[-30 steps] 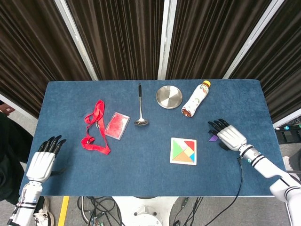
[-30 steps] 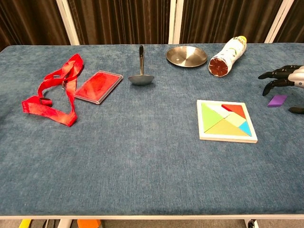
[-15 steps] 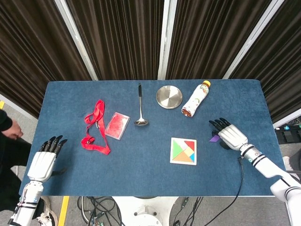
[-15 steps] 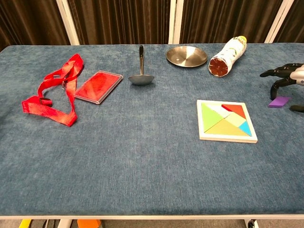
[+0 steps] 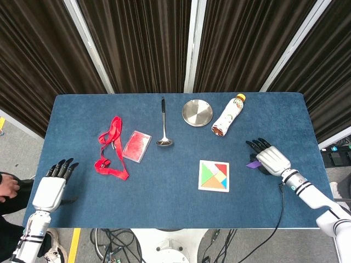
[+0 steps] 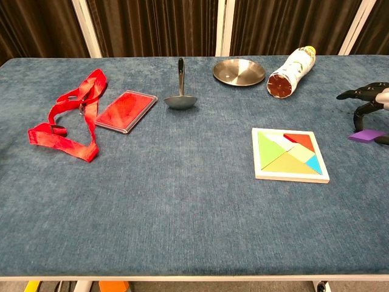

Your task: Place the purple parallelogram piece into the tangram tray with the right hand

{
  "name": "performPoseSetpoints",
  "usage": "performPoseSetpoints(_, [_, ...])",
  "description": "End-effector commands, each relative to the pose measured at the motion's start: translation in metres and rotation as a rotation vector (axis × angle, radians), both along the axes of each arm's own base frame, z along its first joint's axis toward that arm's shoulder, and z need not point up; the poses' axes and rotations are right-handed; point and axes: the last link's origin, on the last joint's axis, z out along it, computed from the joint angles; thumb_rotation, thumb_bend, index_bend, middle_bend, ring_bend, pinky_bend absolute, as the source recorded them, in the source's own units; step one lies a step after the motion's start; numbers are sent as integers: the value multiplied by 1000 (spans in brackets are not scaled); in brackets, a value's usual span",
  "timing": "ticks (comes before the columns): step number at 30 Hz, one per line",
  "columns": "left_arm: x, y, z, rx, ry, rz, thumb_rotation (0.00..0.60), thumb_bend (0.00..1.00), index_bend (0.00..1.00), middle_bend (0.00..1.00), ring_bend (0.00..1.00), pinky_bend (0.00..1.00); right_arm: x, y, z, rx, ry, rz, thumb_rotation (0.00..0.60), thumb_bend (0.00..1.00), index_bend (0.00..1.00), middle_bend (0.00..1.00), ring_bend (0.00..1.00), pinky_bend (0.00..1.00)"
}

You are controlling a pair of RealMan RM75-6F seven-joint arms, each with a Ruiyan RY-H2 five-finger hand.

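Note:
The purple parallelogram piece (image 5: pixel 253 164) (image 6: pixel 366 135) is to the right of the white tangram tray (image 5: pixel 200 176) (image 6: pixel 292 177), which holds several coloured pieces. My right hand (image 5: pixel 268 160) (image 6: pixel 372 103) is over the piece and pinches it between fingertips and thumb. In the chest view the piece looks nearly flat, just off the blue cloth. That hand is cut off by the chest view's right edge. My left hand (image 5: pixel 50 186) hovers over the table's front left corner with fingers spread and holds nothing. It shows only in the head view.
A bottle (image 5: pixel 228 114) (image 6: pixel 292 71) lies on its side behind the tray, beside a round metal plate (image 5: pixel 197 112) (image 6: pixel 239 72). A ladle (image 5: pixel 163 125) (image 6: pixel 180 88), a red card holder (image 5: pixel 136 146) (image 6: pixel 126 111) and a red lanyard (image 5: pixel 109 149) (image 6: pixel 67 115) lie to the left.
My right hand has shifted slightly right and toward the table's front, with the purple piece moving along under its fingertips. The piece now looks flatter in the chest view. My left hand has stayed put.

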Motion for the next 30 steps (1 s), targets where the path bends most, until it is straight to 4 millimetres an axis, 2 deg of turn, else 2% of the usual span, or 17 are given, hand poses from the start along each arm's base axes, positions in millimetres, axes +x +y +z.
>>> performPoseSetpoints(1, [0,0,0,1,-2,0,600,61,119,44,0,150,1,0,1,-9,-9,3,600,291,507,0,0,0])
performPoseSetpoints(9, [0,0,2,6,-13,-4,600,61,119,44,0,151,4,0,11,-65,-57,6,600,289,550,0,0,0])
performPoseSetpoints(16, [-4,0,7,14,-29,-7,600,61,120,44,0,151,15,15,14,-114,-111,-16,600,271,558,0,0,0])
performPoseSetpoints(22, [-12,-2,12,16,-45,0,600,61,121,44,0,152,49,30,13,-123,-156,-103,600,263,557,0,0,0])
performPoseSetpoints(30, [-18,-3,14,17,-72,5,600,60,122,44,0,152,101,46,12,-14,-156,-278,600,270,555,0,0,0])
